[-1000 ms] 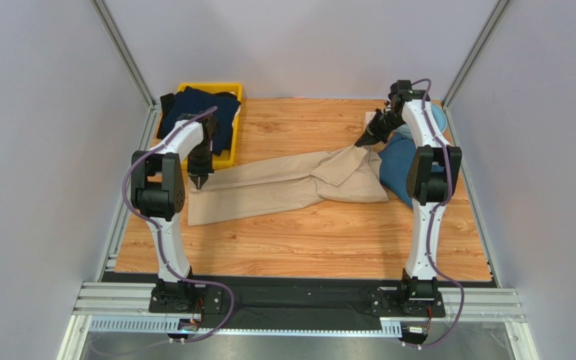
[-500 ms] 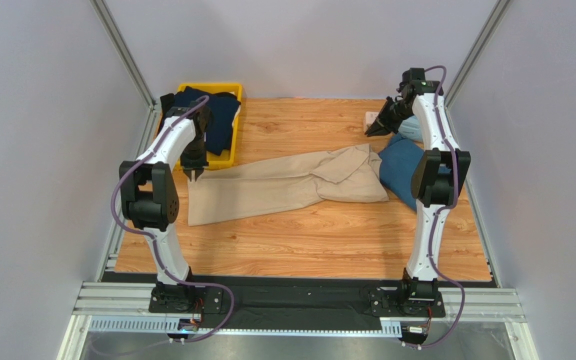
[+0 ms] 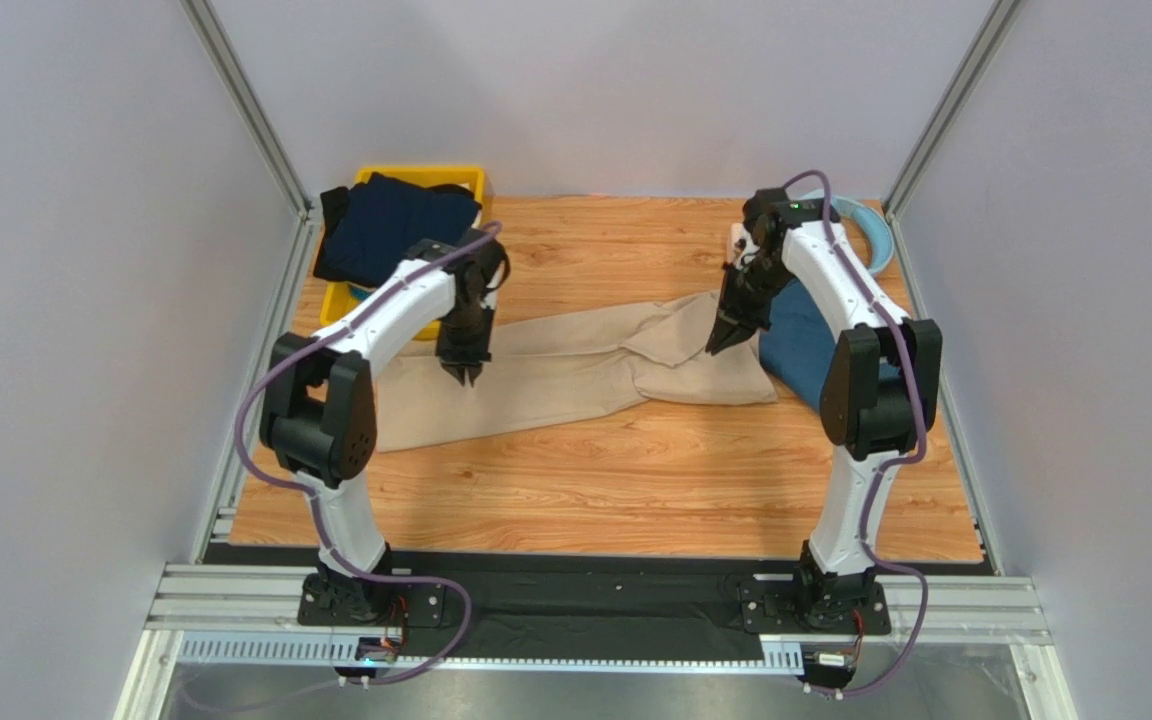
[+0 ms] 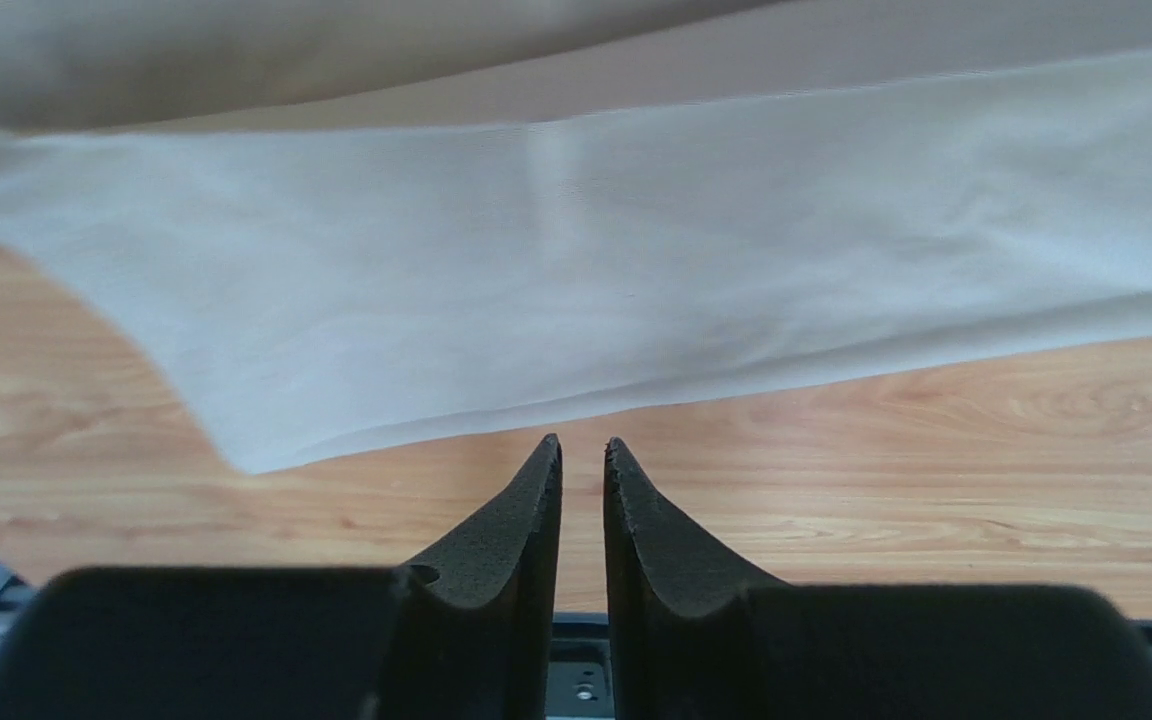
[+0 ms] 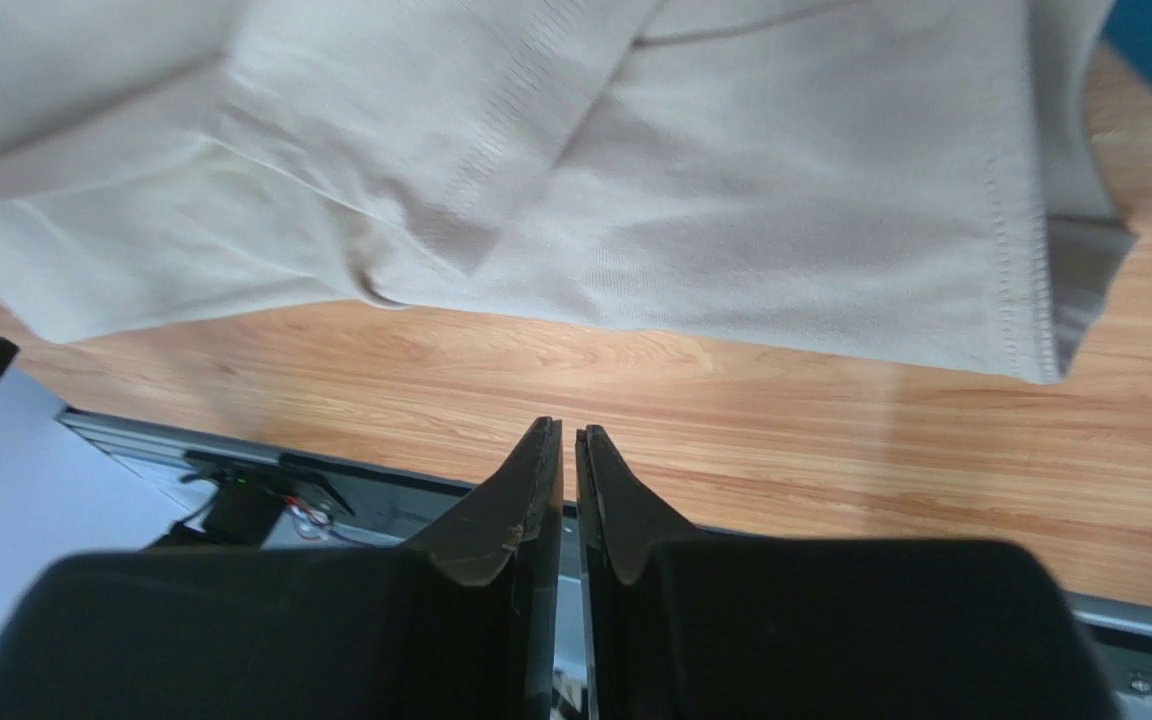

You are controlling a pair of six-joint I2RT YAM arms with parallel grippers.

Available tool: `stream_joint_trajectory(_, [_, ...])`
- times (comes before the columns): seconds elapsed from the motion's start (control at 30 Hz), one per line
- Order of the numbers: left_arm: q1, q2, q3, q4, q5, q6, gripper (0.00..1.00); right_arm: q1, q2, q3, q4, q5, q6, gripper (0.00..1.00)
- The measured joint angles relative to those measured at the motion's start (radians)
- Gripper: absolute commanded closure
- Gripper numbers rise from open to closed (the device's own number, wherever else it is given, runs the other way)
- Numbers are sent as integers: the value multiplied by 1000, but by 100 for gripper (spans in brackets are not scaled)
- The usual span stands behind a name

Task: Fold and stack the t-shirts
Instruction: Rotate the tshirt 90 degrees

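The large beige t-shirt [image 3: 567, 368] lies stretched across the table and bunched at its right end. It also shows in the left wrist view [image 4: 612, 270] and the right wrist view [image 5: 687, 195]. My left gripper [image 3: 462, 369] hovers over its left half, shut and empty [image 4: 582, 446]. My right gripper [image 3: 717, 339] hovers over the bunched right end, shut and empty [image 5: 569, 428]. The teal-blue t-shirt [image 3: 802, 342] lies folded at the right, partly behind my right arm. The dark navy t-shirt [image 3: 387, 218] lies in the yellow bin [image 3: 461, 177].
Light-blue headphones [image 3: 871, 228] lie at the back right corner. A small pale object [image 3: 739, 237] sits behind my right wrist. Grey walls and metal rails close in the table on both sides. Bare wood [image 3: 612, 480] runs along the near half.
My left gripper moved right from the shirt's left corner to over its left half. My right gripper let go of the lifted beige cloth, swung back, then came forward over the bunched end.
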Motion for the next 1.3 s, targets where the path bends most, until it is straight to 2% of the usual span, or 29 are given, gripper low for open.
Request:
stream_joint_trajectory(0.17, [-95,115,8,43,63,-23,80,21,37,-88,-5,55,-19,89])
stream_joint_trajectory(0.4, [-90,169,-15,85,86,-29,84,16,80,-89,0,191,-44,90])
stream_joint_trajectory(0.43, [-89,169,-26,92,84,-29,86,16,81,-91,2,208,-44,90])
stream_joint_trajectory(0.5, [-89,169,-49,106,82,-31,97,16,81,-94,4,245,-43,91])
stream_joint_trajectory(0.53, [-89,169,-64,113,80,-35,100,16,81,-94,7,258,-43,96])
stream_joint_trajectory(0.57, [-89,170,-77,117,81,-39,100,16,84,-93,12,278,-42,99])
stream_joint_trajectory(0.87, [-80,154,-144,154,129,-61,100,13,235,-57,10,350,-63,100])
stream_joint_trajectory(1.3, [-61,80,-253,183,167,-59,100,10,221,-142,5,385,-79,100])
